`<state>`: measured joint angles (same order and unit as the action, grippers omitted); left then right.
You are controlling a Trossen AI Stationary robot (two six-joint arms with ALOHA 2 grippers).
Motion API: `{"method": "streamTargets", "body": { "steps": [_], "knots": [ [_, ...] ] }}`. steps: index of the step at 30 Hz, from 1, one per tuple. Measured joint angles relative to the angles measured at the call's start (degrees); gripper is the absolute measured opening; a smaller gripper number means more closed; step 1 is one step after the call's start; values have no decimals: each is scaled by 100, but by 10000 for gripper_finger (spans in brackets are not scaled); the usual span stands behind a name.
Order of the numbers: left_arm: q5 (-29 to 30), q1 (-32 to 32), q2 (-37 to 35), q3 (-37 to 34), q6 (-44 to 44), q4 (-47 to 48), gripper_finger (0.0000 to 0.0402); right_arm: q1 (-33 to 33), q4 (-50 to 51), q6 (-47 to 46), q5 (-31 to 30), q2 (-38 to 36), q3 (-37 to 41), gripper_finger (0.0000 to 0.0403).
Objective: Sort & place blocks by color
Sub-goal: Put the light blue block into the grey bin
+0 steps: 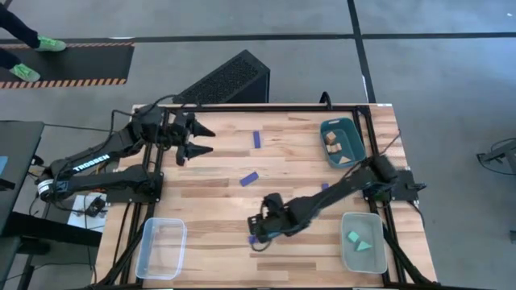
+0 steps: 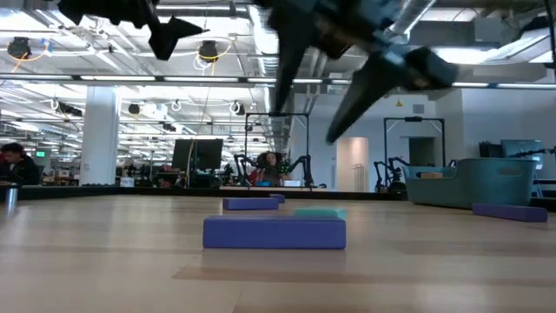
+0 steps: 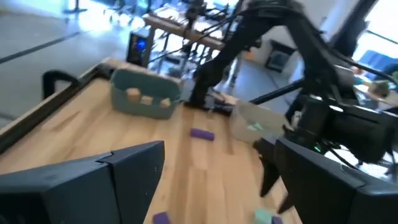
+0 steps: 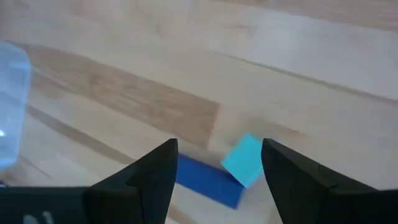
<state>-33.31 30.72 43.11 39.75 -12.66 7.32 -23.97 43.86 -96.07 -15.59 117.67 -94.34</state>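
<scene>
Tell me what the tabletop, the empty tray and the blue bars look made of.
Tabletop: pale wood planks, visible grain, matte. Empty tray: clear, glossy plastic; the wood shows through. Blue bars: probably painted wood, though plastic is possible; flat, even colour, no grain.

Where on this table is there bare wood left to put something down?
Bare wood lies between the empty clear tray and the right gripper, and between the two blue bars and the teal bin. It is crowded under the right gripper, over a blue bar and teal block.

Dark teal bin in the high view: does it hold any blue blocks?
No. The dark teal bin holds only pale wood blocks; no blue shows inside.
</scene>
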Motion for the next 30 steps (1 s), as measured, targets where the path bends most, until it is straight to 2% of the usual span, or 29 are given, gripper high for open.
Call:
{"method": "streamTargets", "body": {
  "steps": [3,6,12,17,21,26,30],
  "knots": [
    [260,11,-4,0,-24,183,295,117,180,78,349,382,-488,254],
    [494,24,-30,0,-214,346,295,181,645,-378,686,726,-897,254],
    [567,15,-51,2,-109,1096,295,117,1770,-1447,839,1066,-1640,254],
    [677,14,-78,2,157,1769,295,73,1736,-1792,1316,1335,-1667,254],
    [931,9,-333,2,262,1942,295,91,1526,-1762,1289,1521,-1666,254],
    [1425,11,-782,2,61,1953,295,231,1886,-1728,1282,1589,-1661,254],
    [1777,9,-1113,2,-18,2272,295,414,2052,-1310,1246,1589,-1661,245]
  ]
}}
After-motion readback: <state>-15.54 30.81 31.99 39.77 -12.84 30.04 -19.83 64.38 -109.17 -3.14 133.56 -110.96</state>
